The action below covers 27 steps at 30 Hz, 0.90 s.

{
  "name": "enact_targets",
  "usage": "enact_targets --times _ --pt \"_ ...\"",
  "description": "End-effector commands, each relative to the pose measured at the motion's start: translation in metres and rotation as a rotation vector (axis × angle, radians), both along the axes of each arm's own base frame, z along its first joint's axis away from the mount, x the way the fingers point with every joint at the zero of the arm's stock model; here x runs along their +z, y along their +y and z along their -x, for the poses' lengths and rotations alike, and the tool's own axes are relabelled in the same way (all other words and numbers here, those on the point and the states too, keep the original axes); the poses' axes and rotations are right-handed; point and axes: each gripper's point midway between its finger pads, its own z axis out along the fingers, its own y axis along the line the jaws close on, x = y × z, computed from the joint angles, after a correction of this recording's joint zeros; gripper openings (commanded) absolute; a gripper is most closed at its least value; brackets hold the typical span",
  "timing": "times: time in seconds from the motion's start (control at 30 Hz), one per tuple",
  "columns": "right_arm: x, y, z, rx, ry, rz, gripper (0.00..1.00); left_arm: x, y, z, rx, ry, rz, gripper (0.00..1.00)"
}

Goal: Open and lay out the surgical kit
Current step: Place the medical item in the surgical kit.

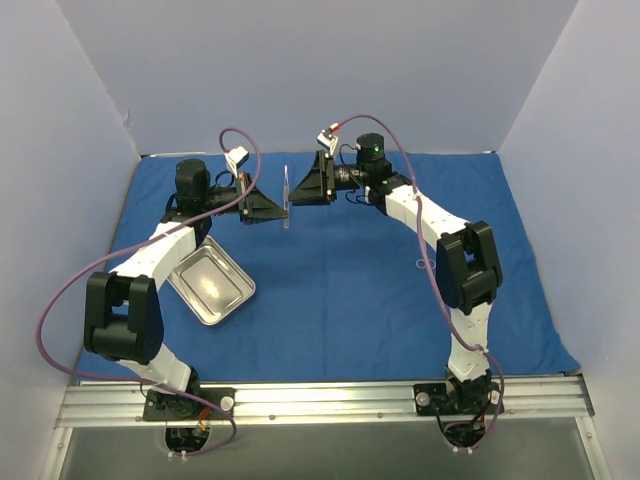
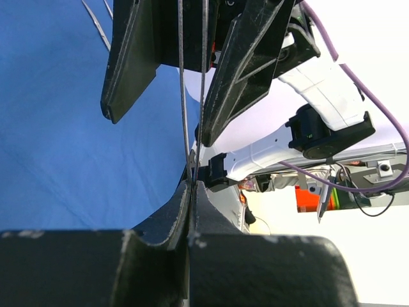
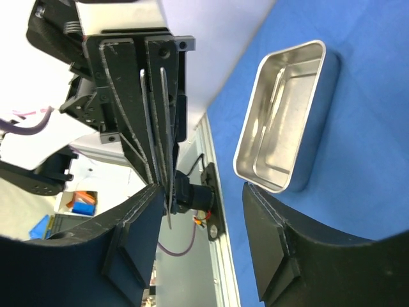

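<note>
Pale walls (image 1: 300,70) close in three sides, and between them a royal-blue cloth wrap (image 1: 350,290) lies spread out flat, lightly wrinkled. Above its far middle my two tools meet tip to tip.

My left tool (image 1: 280,208) is clamped fully closed on a thin silvery scissor-like instrument (image 1: 286,175) and holds it up off the cloth. In the left wrist view its two slim metal limbs (image 2: 181,96) run straight out from my pinched fingertips (image 2: 192,185).

My right tool (image 1: 293,192) faces it with its jaws apart, one finger on each side of the instrument (image 3: 155,121). The instrument's end is just beside one finger, but I cannot tell whether they touch.

A shiny rectangular steel tray (image 1: 212,285) sits on the cloth just beside my left forearm, turned at an angle. From the right wrist view the tray (image 3: 281,109) shows only its own bright floor.

Other thin silvery pieces (image 2: 94,22) lie flat on the cloth beyond my right tool.

The cloth's near edge stops just short of the aluminium rail (image 1: 330,398) that carries both bases. Its far edge meets the back wall. The broadest open stretch of cloth lies between my two arms, toward the bases.
</note>
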Motion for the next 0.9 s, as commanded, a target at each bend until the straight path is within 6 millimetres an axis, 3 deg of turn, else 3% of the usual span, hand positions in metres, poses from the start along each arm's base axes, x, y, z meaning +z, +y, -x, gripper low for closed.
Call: enact_targets --times 0.0,0.33,0.5,0.63,0.7,0.73,0.77,0.8,0.83,0.87 --pt "0.059 -0.002 0.024 0.062 -0.121 -0.126 0.52 0.003 0.000 0.000 -0.024 -0.042 0.017 0.02" --pt "0.066 0.008 0.032 0.099 -0.130 -0.151 0.45 -0.004 -0.001 -0.003 -0.025 -0.012 0.018 0.02" --pt "0.058 0.009 0.030 0.095 -0.119 -0.119 0.39 -0.003 0.000 -0.004 -0.026 -0.015 0.019 0.02" --pt "0.057 0.009 0.029 0.095 -0.118 -0.119 0.19 -0.003 0.000 -0.005 -0.029 -0.016 0.020 0.02" --pt "0.055 0.009 0.028 0.089 -0.114 -0.116 0.13 -0.003 0.000 -0.005 -0.030 -0.015 0.023 0.02" --pt "0.055 0.008 0.027 0.086 -0.114 -0.116 0.03 -0.004 0.000 -0.006 -0.027 -0.013 0.023 0.04" --pt "0.053 0.008 0.026 0.076 -0.101 -0.109 0.00 -0.005 0.001 -0.006 -0.024 -0.004 0.022 0.14" --pt "0.052 0.006 0.021 0.062 -0.113 -0.101 0.00 -0.007 0.003 -0.007 -0.012 0.009 0.017 0.26" --pt "0.049 0.004 0.016 0.042 -0.122 -0.084 0.00 -0.009 0.006 -0.011 0.013 -0.002 0.004 0.45" --pt "0.032 0.000 0.015 0.022 -0.040 -0.014 0.00 -0.009 0.012 -0.013 0.038 -0.008 -0.006 0.50"
